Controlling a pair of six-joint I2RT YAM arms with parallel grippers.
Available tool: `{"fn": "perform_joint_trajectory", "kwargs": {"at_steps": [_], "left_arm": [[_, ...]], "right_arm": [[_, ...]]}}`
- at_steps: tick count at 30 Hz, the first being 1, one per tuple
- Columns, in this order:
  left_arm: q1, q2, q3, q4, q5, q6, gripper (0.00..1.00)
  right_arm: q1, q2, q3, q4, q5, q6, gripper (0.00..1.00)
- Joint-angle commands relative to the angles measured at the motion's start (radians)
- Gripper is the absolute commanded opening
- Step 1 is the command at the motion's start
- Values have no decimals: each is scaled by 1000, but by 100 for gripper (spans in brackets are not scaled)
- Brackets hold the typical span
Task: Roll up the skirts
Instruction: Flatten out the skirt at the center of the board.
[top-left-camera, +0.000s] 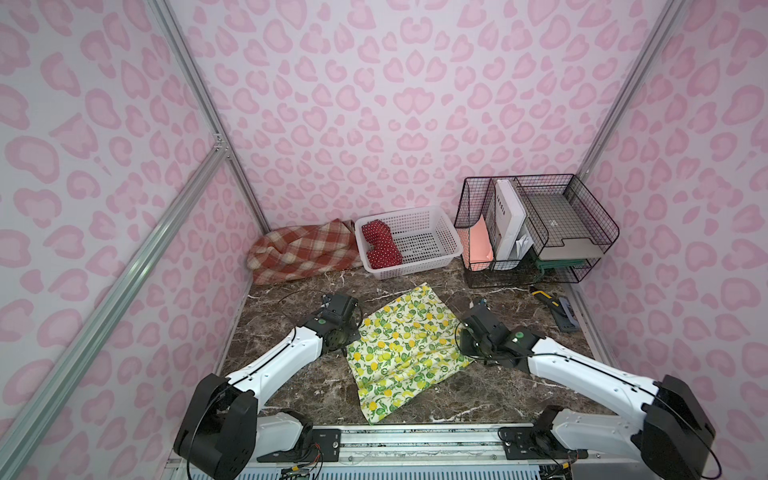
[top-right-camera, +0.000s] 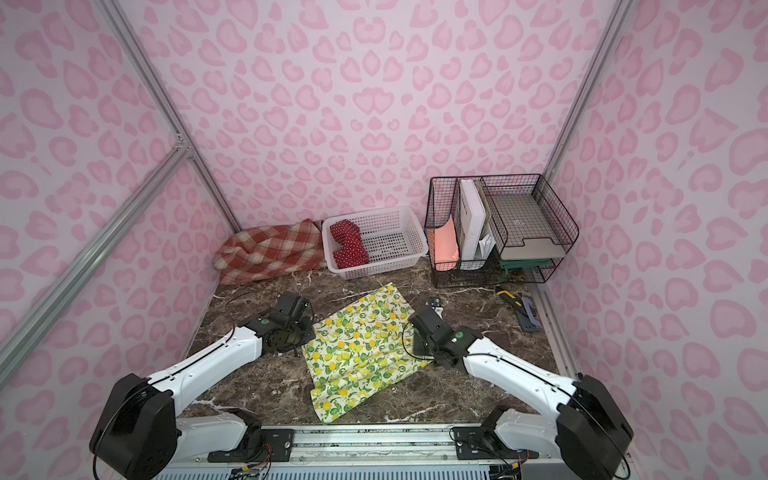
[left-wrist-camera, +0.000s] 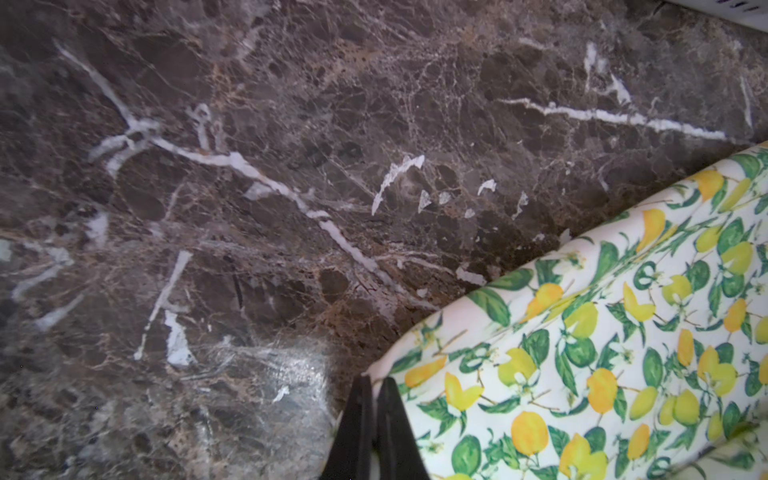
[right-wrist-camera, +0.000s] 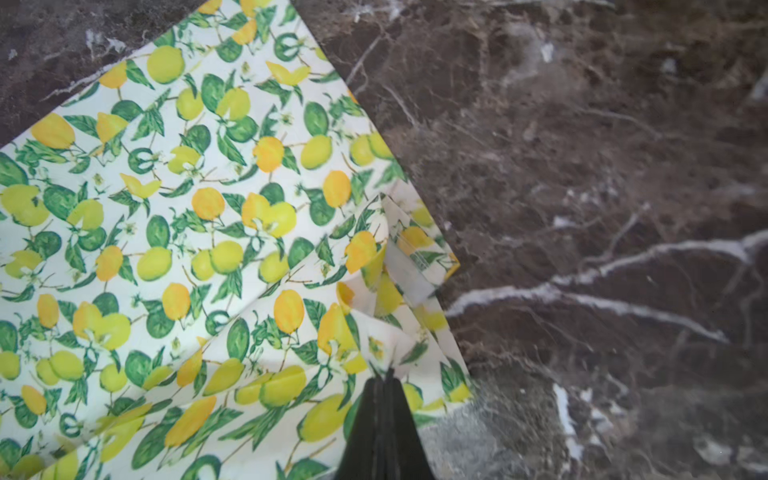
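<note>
Both top views show you the lemon skirt (top-left-camera: 405, 349) spread out, a little creased, in the middle of the marble table (top-left-camera: 498, 386). Behind it, the red dotted skirt (top-left-camera: 380, 245) sits bundled in the left end of the white basket (top-left-camera: 419, 243). The plaid skirt (top-left-camera: 299, 251) lies bunched in the far left corner, just beside the basket.

Left wrist view: your left gripper (left-wrist-camera: 376, 384) has its jaws pressed together at a corner of the lemon skirt, with a sliver of cloth pinched between them and bare marble alongside.

Right wrist view: your right gripper (right-wrist-camera: 384, 374) is clamped tight on the lemon skirt's edge, where the cloth puckers into 2 or 3 folds running up to the tips.
</note>
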Motion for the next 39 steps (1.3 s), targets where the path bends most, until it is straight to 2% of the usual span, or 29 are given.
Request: {"fn": "perform_joint_trajectory", "kwargs": {"at_steps": [1, 2, 3, 6, 10, 13, 16, 18, 22, 25, 33, 39], "left_arm": [[9, -7, 6, -27, -43, 28, 0], [12, -12, 4, -30, -50, 30, 0], [13, -16, 3, -32, -58, 29, 0], [23, -43, 5, -39, -79, 25, 0], [30, -80, 18, -60, -113, 34, 0], [31, -97, 16, -62, -106, 31, 0], [31, -102, 8, -68, -99, 20, 0], [31, -102, 2, -72, -97, 15, 0], [31, -96, -9, -74, -98, 9, 0], [31, -86, -9, -68, -92, 8, 0], [31, -41, 1, -55, -93, 7, 0], [32, -26, 14, -55, -91, 15, 0]], "right_arm": [[53, -128, -73, -124, -38, 186, 12], [84, -169, -94, -134, -46, 226, 25], [108, -195, -103, -155, -44, 267, 27], [202, -263, -96, -255, 11, 395, 26], [387, -332, -73, -335, 104, 575, 30], [464, -301, -88, -302, 148, 575, 44], [415, -214, -93, -253, 227, 496, 57], [324, -185, -104, -157, 212, 402, 60], [117, -178, -167, 86, 87, 233, 61], [30, -153, -180, 189, 2, 138, 60], [-26, 24, -139, 274, -95, 29, 60], [-57, 159, -104, 295, -151, -75, 54]]}}
